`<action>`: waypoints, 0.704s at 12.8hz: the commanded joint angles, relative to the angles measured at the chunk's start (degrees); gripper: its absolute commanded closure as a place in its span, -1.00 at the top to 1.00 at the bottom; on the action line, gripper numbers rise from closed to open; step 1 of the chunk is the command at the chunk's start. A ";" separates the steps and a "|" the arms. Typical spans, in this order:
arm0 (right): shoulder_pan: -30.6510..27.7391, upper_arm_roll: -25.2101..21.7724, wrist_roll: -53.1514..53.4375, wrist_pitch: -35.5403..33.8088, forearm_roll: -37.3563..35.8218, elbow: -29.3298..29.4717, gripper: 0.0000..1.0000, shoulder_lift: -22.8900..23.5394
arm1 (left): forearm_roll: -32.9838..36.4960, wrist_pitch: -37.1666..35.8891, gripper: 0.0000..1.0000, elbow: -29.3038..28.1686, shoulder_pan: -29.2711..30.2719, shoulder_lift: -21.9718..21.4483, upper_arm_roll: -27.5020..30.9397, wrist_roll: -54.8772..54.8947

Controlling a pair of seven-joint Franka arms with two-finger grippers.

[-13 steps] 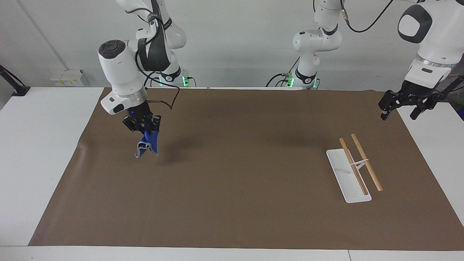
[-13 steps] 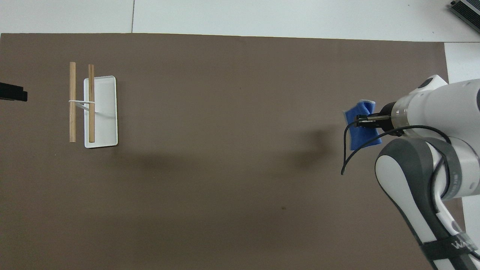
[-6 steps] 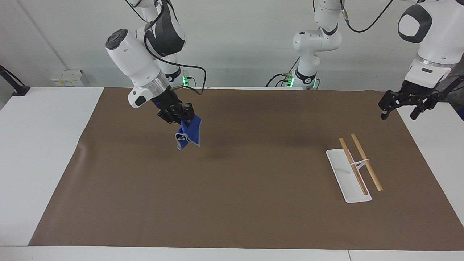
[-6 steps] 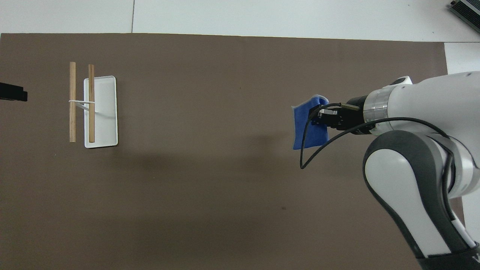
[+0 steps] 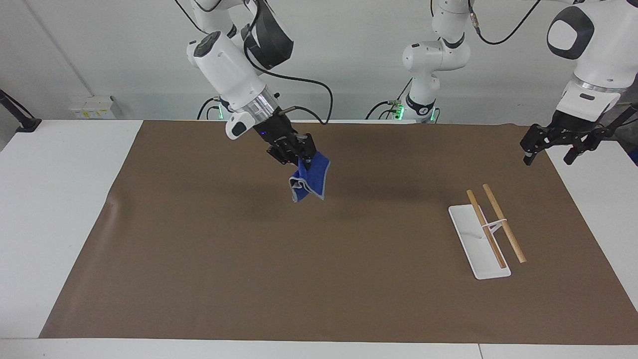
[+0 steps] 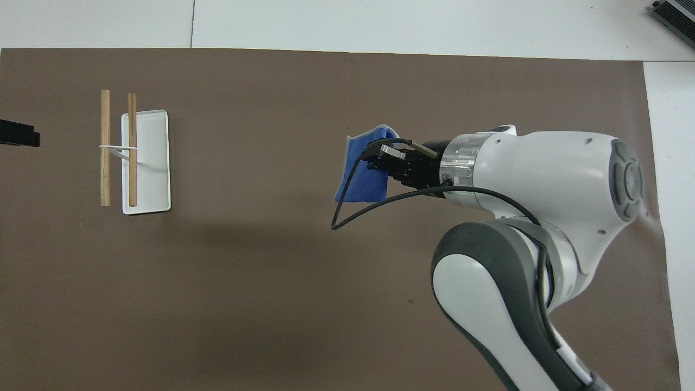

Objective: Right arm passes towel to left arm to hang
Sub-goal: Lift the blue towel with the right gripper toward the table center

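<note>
1. Since a second ago my right arm [image 5: 229, 70] has swung from its own end of the table toward the middle, carrying the towel [image 5: 310, 182] with it; the left arm [image 5: 588, 60] has not moved.
2. My right gripper [image 5: 298, 155] is clamped on the top of the towel, fingers closed on the cloth, and it tilts toward the left arm's end.
3. The towel hangs crumpled below those fingers, clear of the brown mat [image 5: 319, 279], over the middle of the mat.
4. A loose black cable [image 6: 347, 212] loops out from my right wrist past the towel.
5. My left gripper [image 5: 552, 149] waits in the air over the mat's edge at its own end, fingers spread and holding nothing.
6. The rack [image 5: 486, 227], a white tray with two wooden rods, stands on the mat toward the left arm's end, well apart from the towel.
</note>
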 commanded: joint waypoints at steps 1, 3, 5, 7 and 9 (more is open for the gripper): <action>2.28 0.07 3.13 4.62 3.12 2.93 -1.00 3.73 | -0.72 0.30 1.00 -2.08 0.00 -1.73 0.13 -0.37; 3.60 0.07 6.03 7.08 4.79 4.51 -1.00 5.33 | -0.72 0.30 1.00 -2.08 0.00 -1.73 0.13 -0.37; 4.66 0.07 6.66 9.72 8.73 4.61 -1.00 6.21 | -0.72 0.30 1.00 -2.08 0.00 -1.73 0.13 -0.37; 4.75 0.07 6.66 9.91 9.46 4.61 -1.00 6.39 | -0.72 0.30 1.00 -2.08 0.00 -1.73 0.13 -0.37; 4.67 0.07 6.66 9.91 9.46 4.61 -1.00 6.39 | -0.72 0.30 1.00 -2.08 0.00 -1.73 0.13 -0.37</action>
